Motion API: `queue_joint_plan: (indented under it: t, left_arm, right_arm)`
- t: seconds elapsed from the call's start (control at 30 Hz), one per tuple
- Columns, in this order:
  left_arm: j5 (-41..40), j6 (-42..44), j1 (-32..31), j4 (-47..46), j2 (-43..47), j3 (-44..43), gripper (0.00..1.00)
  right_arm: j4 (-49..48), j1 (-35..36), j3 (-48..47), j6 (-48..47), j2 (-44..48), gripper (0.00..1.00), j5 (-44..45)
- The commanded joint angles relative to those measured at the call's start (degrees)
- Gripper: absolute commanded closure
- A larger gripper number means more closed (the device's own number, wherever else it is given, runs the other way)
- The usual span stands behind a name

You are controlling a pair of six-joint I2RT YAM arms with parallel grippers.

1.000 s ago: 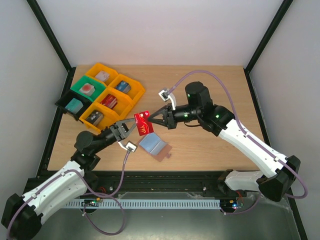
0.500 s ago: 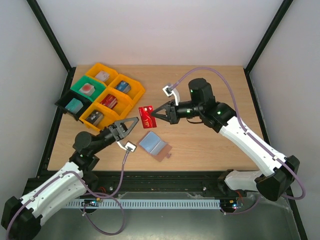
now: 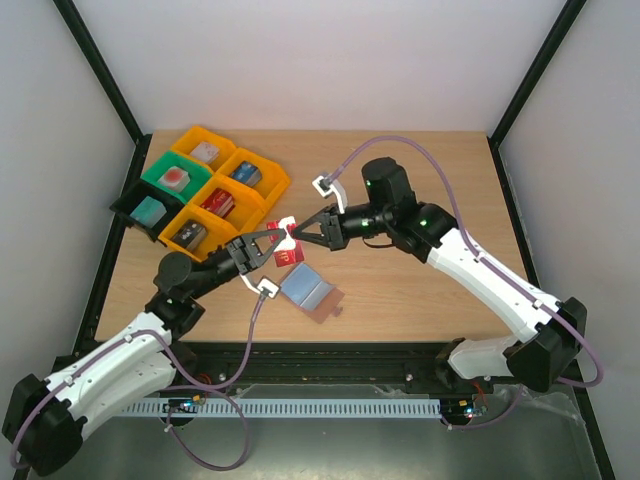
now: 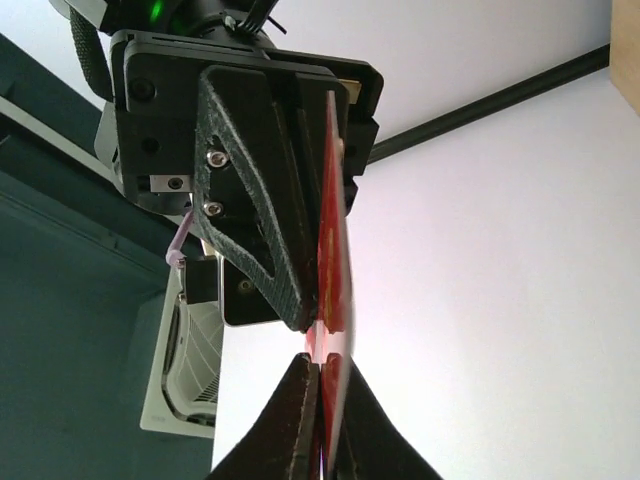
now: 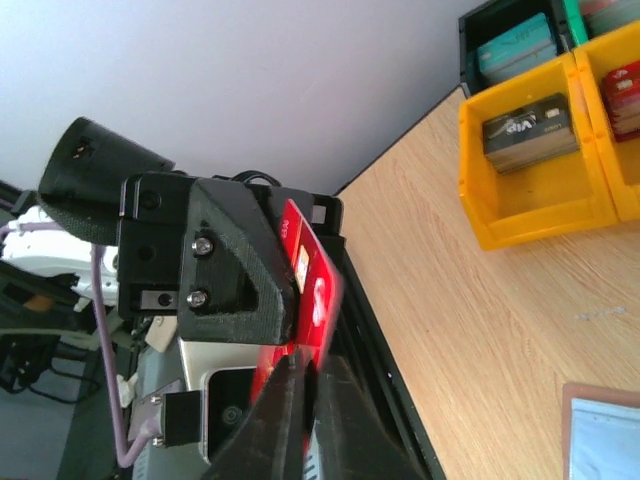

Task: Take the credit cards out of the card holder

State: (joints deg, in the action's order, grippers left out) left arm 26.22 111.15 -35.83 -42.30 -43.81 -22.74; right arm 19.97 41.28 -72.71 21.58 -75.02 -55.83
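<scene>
A red credit card (image 3: 283, 247) hangs in the air between both grippers. My left gripper (image 3: 272, 241) is shut on its left end, and my right gripper (image 3: 294, 233) is shut on its right end. In the left wrist view the red card (image 4: 335, 260) stands edge-on between my fingertips (image 4: 325, 368), with the right gripper's fingers (image 4: 255, 210) beyond. In the right wrist view the red card (image 5: 318, 290) sits in my right gripper (image 5: 308, 368). The tan card holder (image 3: 327, 306) lies open on the table below, with a light blue-grey card (image 3: 302, 285) on it.
Yellow trays (image 3: 262, 187), a green tray (image 3: 152, 172) and a black tray (image 3: 128, 204) stand at the back left and hold small coloured blocks. The nearest yellow tray (image 5: 530, 215) shows in the right wrist view. The card holder's corner (image 5: 572, 396) lies at the lower right there.
The right gripper has carried the red card left and lower to meet the left gripper. The left gripper, open before, has come forward and closed on the card's free end.
</scene>
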Motion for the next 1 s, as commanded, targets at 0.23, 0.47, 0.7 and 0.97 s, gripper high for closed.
queue_joint_plan:
  t: [0.23,0.47,0.7,0.97]
  left_arm:
    - [-28.3,-23.3,-3.6,41.7,-1.9,-16.7,0.98]
    - [-46.4,-55.3,2.0,82.9,-32.8,-48.2,0.98]
    - [-43.4,-79.1,16.2,103.3,-60.8,-78.2,0.98]
    - [-42.2,-85.5,21.8,105.3,-73.1,-87.9,0.98]
  right_arm:
    - [9.3,-11.0,-1.5,2.7,2.9,0.38,32.9]
    - [9.4,-14.1,3.5,3.8,4.4,0.21,36.2]
    - [9.1,-15.0,5.4,2.9,4.7,0.01,35.7]
    - [9.4,-15.2,6.9,2.6,5.3,0.01,35.9]
